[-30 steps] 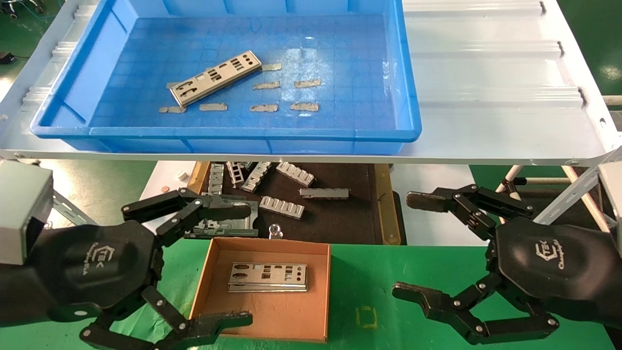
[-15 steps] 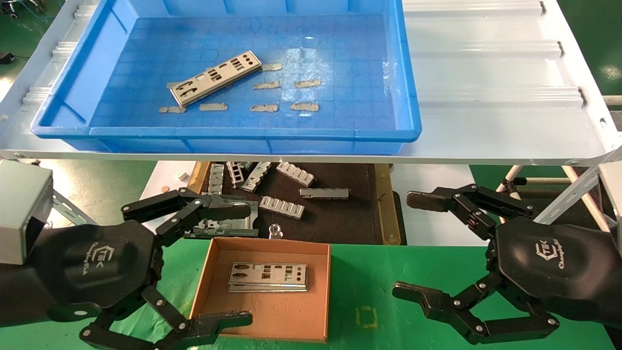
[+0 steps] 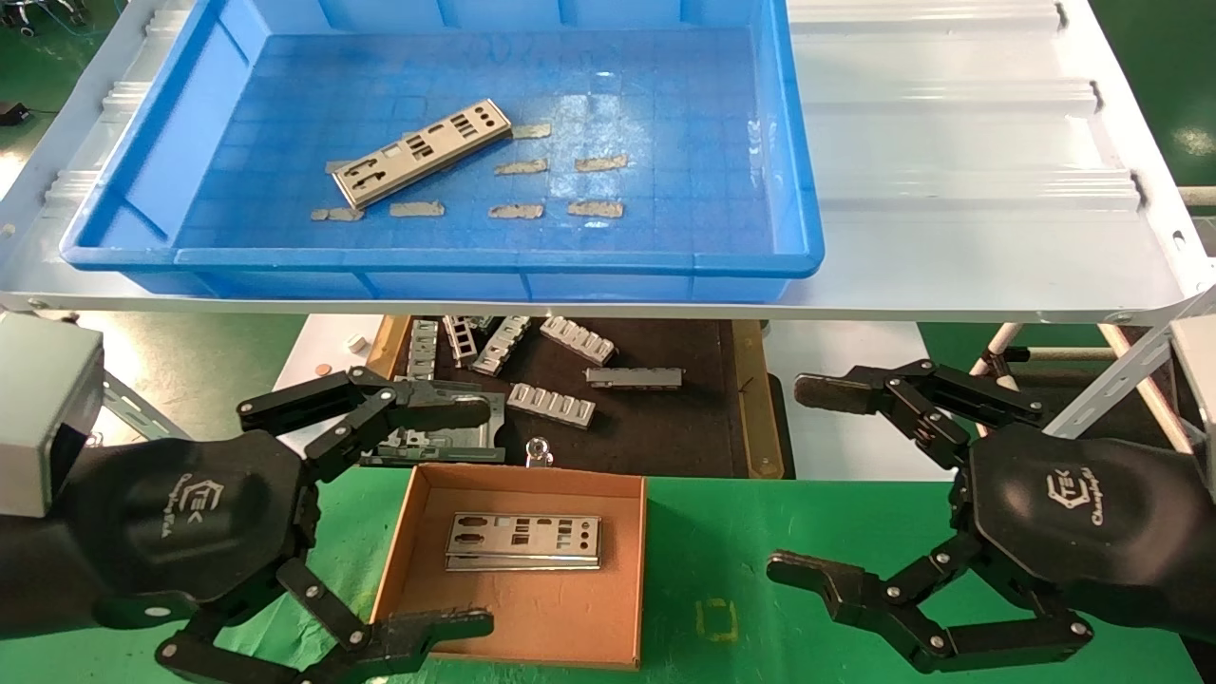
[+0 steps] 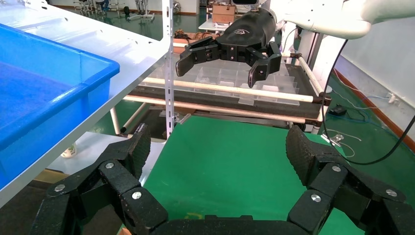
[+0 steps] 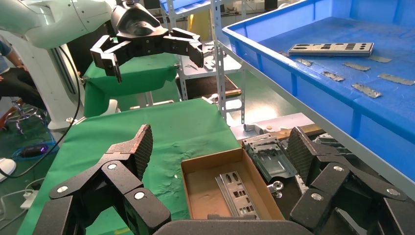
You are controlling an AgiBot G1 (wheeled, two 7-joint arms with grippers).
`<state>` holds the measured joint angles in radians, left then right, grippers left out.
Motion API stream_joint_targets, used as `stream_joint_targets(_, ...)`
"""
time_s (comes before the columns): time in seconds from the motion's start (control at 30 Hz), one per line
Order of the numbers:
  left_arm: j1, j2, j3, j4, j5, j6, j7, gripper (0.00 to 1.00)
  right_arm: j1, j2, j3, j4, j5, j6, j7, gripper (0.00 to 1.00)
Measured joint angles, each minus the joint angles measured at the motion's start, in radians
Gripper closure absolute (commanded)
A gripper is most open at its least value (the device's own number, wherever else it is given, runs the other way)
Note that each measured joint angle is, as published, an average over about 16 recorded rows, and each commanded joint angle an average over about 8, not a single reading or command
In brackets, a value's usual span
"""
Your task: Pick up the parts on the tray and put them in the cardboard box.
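A silver punched plate [image 3: 421, 152] lies at an angle on the floor of the blue tray [image 3: 432, 261] on the white shelf; it also shows in the right wrist view [image 5: 331, 48]. The brown cardboard box [image 3: 632, 570] sits on the green table below, with silver plates [image 3: 523, 541] lying flat inside; the right wrist view shows them too [image 5: 238, 193]. My left gripper [image 3: 475, 518] is open and empty, just left of the box. My right gripper [image 3: 803, 480] is open and empty, to the right of the box above the green table.
Small tan tape scraps [image 3: 518, 210] lie on the tray floor. Ribbed grey brackets [image 3: 551, 404] lie on a dark mat under the shelf [image 3: 950, 237], behind the box. The shelf's front edge lies beyond both grippers.
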<state>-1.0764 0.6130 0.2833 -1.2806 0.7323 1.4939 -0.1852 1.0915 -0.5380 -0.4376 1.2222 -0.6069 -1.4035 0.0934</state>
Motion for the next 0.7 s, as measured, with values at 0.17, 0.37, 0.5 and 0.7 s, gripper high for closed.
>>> stream_joint_targets(0.17,0.0,0.0,0.0,0.0,0.0,0.0,0.0,0.0,0.0,0.0,0.0,0.0,0.0,0.0,0.0,0.0)
stream_joint_targets(0.37,0.0,0.0,0.0,0.0,0.0,0.0,0.0,0.0,0.0,0.0,0.0,0.0,0.0,0.0,0.0,0.0)
stream_joint_targets(0.5,0.0,0.0,0.0,0.0,0.0,0.0,0.0,0.0,0.0,0.0,0.0,0.0,0.0,0.0,0.0,0.0)
stream_joint_targets(0.7,0.0,0.0,0.0,0.0,0.0,0.0,0.0,0.0,0.0,0.0,0.0,0.0,0.0,0.0,0.0,0.0)
